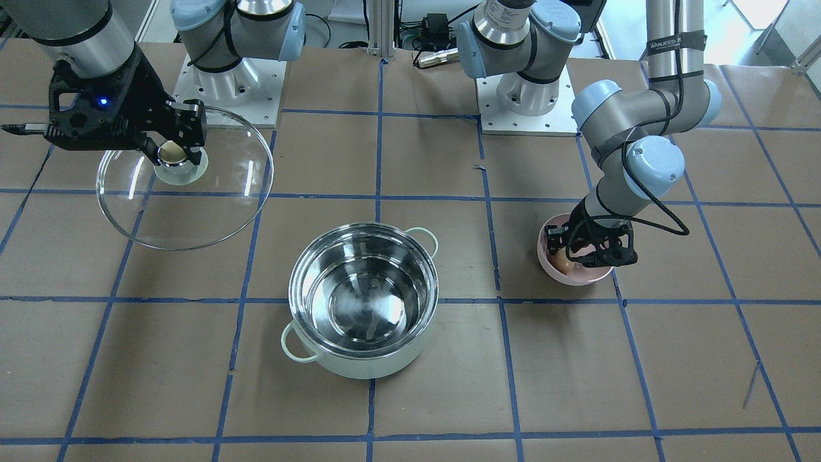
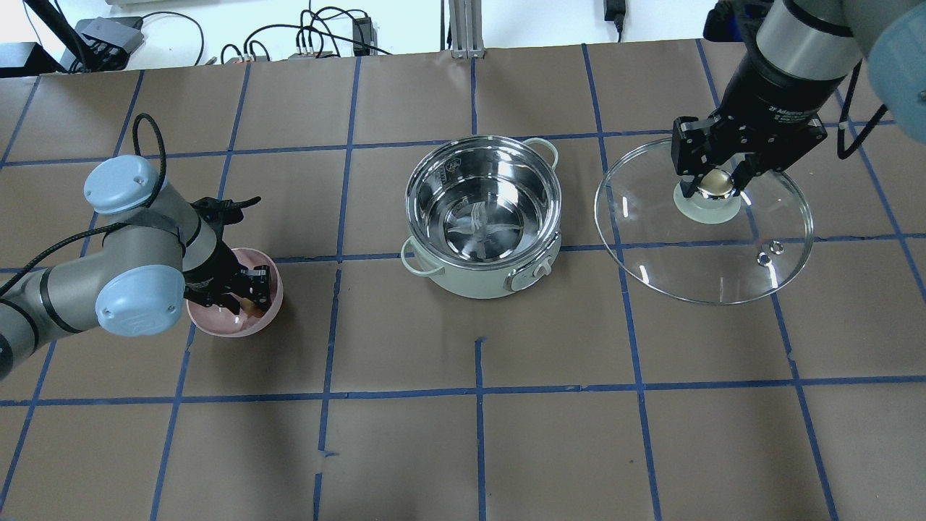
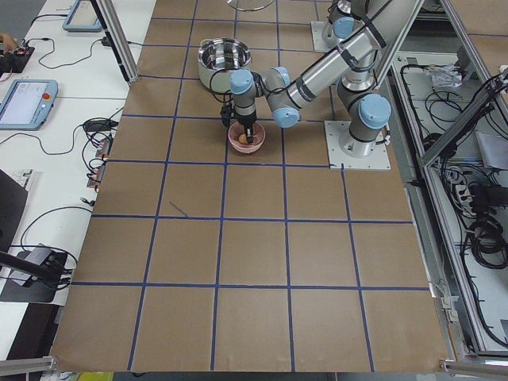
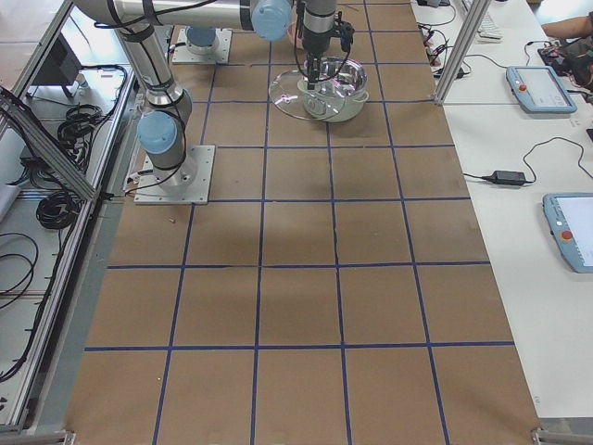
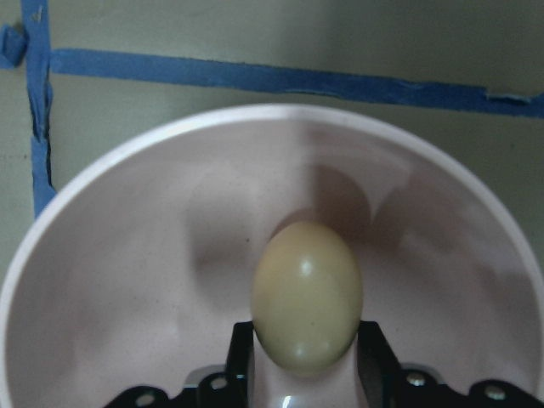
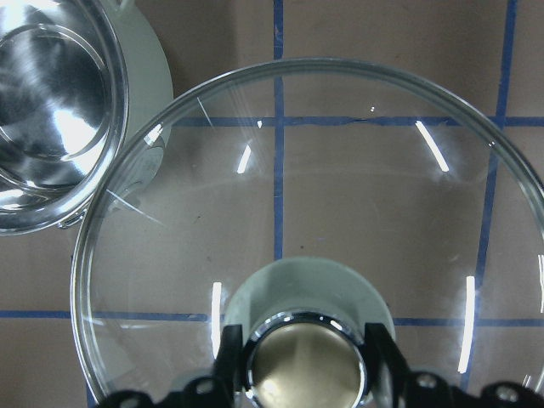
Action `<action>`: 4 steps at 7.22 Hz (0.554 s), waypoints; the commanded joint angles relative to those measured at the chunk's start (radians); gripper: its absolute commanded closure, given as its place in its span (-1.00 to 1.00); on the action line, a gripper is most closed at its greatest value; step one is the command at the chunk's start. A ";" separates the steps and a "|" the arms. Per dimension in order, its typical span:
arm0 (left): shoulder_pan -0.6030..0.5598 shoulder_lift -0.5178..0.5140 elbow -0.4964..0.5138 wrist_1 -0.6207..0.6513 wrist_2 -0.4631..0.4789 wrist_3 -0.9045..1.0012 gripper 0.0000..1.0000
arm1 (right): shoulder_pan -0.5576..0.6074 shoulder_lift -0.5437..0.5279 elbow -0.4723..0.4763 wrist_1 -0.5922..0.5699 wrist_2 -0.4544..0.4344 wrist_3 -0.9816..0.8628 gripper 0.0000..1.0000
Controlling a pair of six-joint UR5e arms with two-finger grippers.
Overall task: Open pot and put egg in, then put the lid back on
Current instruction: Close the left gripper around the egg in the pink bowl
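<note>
**Egg handling.** The egg [image 5: 306, 297] lies in the pink bowl [image 5: 153, 255], well to the robot's left of the pot [image 2: 463, 282]. Treat it as light, rigid, smooth and brittle: use low clamping force, because the shell will likely crack before it deforms. The curved, glossy surface may slip out of a grip placed off the widest girth.

**Left gripper [image 5: 306, 331].** It is lowered into the bowl, with 2 fingers [image 5: 240, 353] flanking the egg. Both pads appear to bear on its sides, so it is judged clamped on the egg (lift-off from the bowl floor cannot be confirmed).

**Egg orientation.** In the left wrist view the long axis runs up the frame, at right angles to the line between the fingers. The grip therefore crosses the short axis, which is the correct hold. The narrower end seems to point away from the camera.

**Lid handling.** The lid [image 2: 723, 253] is glass: stiff, fairly heavy, breakable and slick. Its knob [image 6: 306, 370] is the only practical hold.

**Right gripper [image 2: 712, 189].** It is closed around that knob and carries the lid beside the pot on the robot's right, apparently clear of the table.

**Lid and pot orientation.** The lid is knob-up and roughly level. The pot stands open with its mouth upward and nothing visible inside.
</note>
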 commanded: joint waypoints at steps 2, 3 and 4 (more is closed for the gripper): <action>-0.001 0.000 0.002 0.003 0.009 0.002 0.00 | 0.000 0.000 0.005 0.000 0.000 -0.002 0.50; -0.001 0.002 0.000 0.003 0.006 0.003 0.00 | 0.000 0.000 0.005 0.000 0.000 0.000 0.50; 0.001 0.003 0.000 0.012 0.000 0.008 0.00 | 0.000 0.000 0.005 0.000 0.001 0.000 0.50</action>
